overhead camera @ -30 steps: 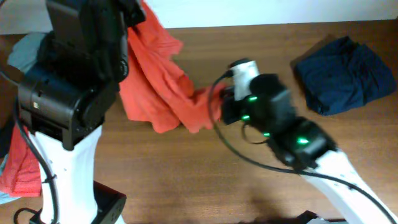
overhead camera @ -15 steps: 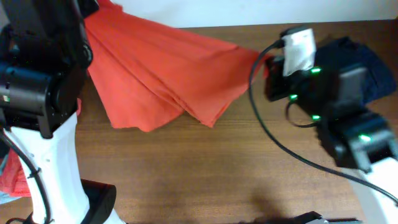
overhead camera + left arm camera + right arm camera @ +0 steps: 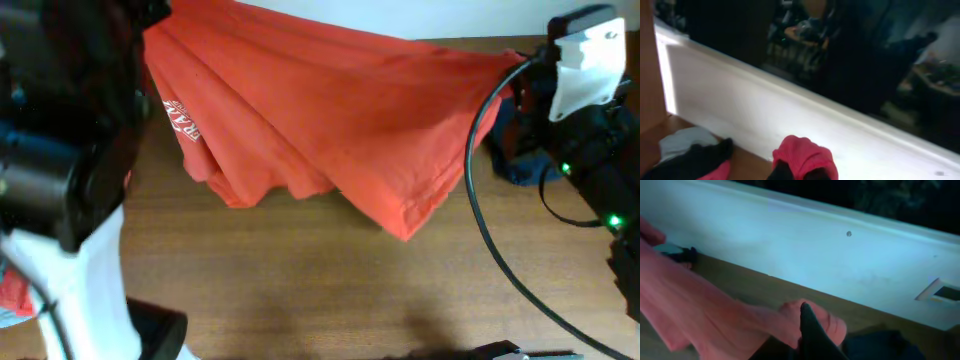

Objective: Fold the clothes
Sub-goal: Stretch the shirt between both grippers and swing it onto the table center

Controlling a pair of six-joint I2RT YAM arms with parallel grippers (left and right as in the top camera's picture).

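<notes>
The orange-red T-shirt (image 3: pixel 330 110) with white lettering (image 3: pixel 183 118) hangs stretched across the table between both arms, its lower folds sagging toward the wood. My left gripper (image 3: pixel 800 172) is shut on one bunched end of it at the upper left. My right gripper (image 3: pixel 807 325) is shut on the other end (image 3: pixel 790 320) at the upper right. A navy piece (image 3: pixel 520 165) lies on the table under the right arm, mostly hidden. A black garment (image 3: pixel 695 160) and a grey-blue piece (image 3: pixel 682 140) lie in a pile at the left.
The wooden table (image 3: pixel 300 280) runs below the hanging shirt. A white wall (image 3: pixel 790 105) borders the table's far edge. Another orange-red cloth (image 3: pixel 12 290) shows at the left edge. The right arm's black cable (image 3: pixel 480 200) loops over the table.
Both arms have moved apart, the right one to the far right. The shirt went from hanging in narrow folds to a wide spread sheet, still lifted off the table.
</notes>
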